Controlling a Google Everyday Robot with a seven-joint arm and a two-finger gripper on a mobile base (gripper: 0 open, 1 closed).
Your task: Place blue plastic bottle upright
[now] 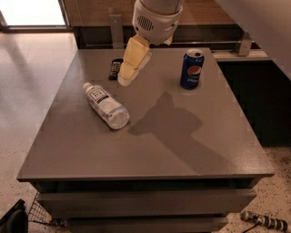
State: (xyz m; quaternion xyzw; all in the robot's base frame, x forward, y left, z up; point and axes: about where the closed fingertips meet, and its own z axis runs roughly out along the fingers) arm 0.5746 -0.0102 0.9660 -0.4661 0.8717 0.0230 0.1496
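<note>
Office-like lab: grey table (218, 113), speckled floor (22, 127), wood wall (91, 11); end effector (125, 78) over table's far side.

My gripper (125, 78) hangs in the upper middle of the frame and hides the right side of the packet (114, 69). The top edge cuts off my arm (157, 18). The print on the bottle (105, 105) is too small to read.

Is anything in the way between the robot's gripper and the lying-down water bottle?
Nothing visible is. The gripper hangs over the grey table, just behind the clear plastic water bottle, which lies on its side. The flat black packet and the blue Pepsi can sit outside that gap.
</note>
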